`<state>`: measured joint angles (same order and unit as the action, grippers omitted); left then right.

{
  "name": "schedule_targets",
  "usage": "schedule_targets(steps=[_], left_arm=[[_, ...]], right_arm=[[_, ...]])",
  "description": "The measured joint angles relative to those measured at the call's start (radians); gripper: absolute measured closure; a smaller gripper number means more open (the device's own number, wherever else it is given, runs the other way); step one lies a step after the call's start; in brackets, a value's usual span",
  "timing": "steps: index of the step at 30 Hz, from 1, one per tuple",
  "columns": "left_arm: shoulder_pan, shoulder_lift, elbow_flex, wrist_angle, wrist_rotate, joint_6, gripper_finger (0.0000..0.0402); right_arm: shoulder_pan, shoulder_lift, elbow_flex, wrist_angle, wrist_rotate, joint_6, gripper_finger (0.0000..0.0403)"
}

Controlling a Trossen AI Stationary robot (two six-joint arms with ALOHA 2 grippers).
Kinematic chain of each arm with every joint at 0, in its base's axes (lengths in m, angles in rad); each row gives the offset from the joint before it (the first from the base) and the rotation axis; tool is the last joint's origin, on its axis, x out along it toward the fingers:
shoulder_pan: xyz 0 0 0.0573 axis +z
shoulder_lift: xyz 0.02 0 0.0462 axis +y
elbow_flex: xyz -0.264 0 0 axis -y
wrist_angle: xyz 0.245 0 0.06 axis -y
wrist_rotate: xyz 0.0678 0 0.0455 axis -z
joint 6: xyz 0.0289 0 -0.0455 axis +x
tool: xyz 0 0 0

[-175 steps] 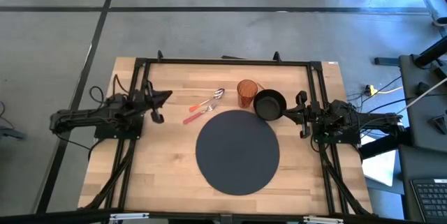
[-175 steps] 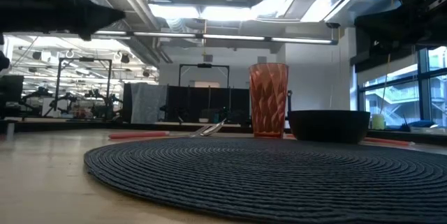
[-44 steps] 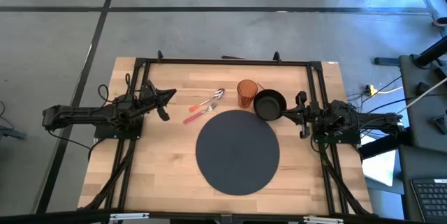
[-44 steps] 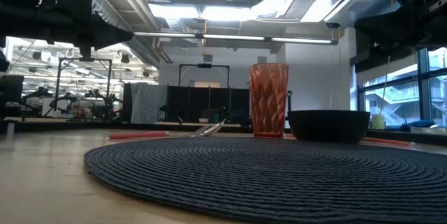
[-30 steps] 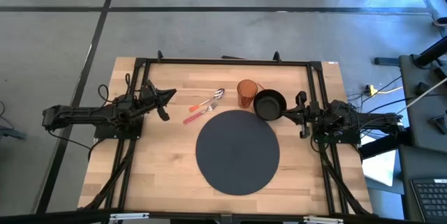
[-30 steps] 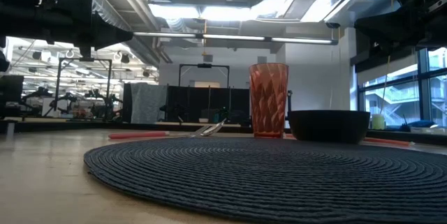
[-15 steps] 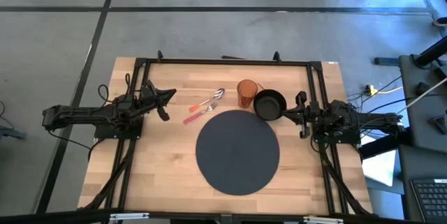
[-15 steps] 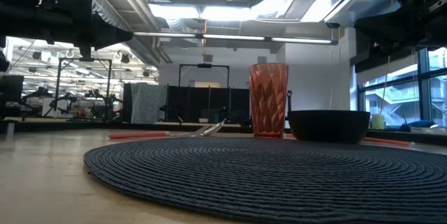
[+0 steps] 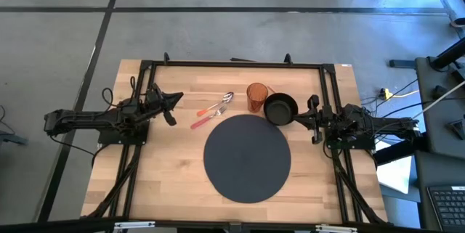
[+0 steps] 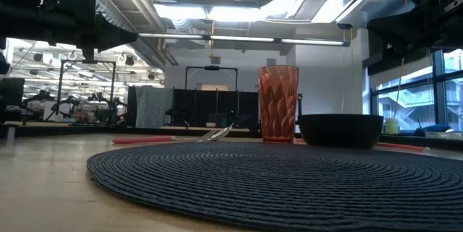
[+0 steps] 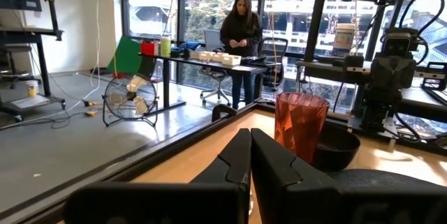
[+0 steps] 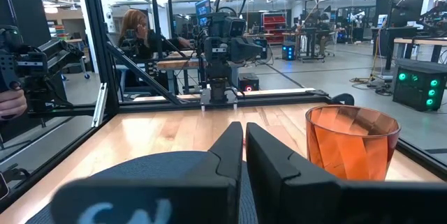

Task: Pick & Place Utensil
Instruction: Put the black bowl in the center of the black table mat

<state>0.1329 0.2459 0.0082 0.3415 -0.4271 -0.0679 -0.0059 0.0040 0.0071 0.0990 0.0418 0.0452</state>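
Two red-handled utensils (image 9: 211, 109), a spoon and a fork, lie flat on the wooden table left of the orange cup (image 9: 256, 96); the spoon's bowl (image 10: 219, 134) shows low in the low view. My left gripper (image 9: 176, 99) hovers above the table to the left of the utensils, its fingers shut (image 11: 248, 144) and pointing toward the cup (image 11: 300, 123). My right gripper (image 9: 299, 118) waits shut (image 12: 243, 135) at the right side, just right of the black bowl (image 9: 280, 108).
A round dark woven placemat (image 9: 247, 157) covers the table's middle, near of the utensils. The cup and the bowl (image 10: 340, 129) stand side by side at the mat's far edge. A black frame (image 9: 232, 64) rims the table. People (image 11: 241, 35) are in the room beyond.
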Motion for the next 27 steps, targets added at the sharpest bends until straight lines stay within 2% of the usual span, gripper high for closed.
schedule_targets(steps=[27], left_arm=[[0.0,0.0,0.0,0.0,0.0,-0.015,0.0398]], right_arm=[[0.0,0.0,0.0,0.034,0.0,0.018,0.0382]])
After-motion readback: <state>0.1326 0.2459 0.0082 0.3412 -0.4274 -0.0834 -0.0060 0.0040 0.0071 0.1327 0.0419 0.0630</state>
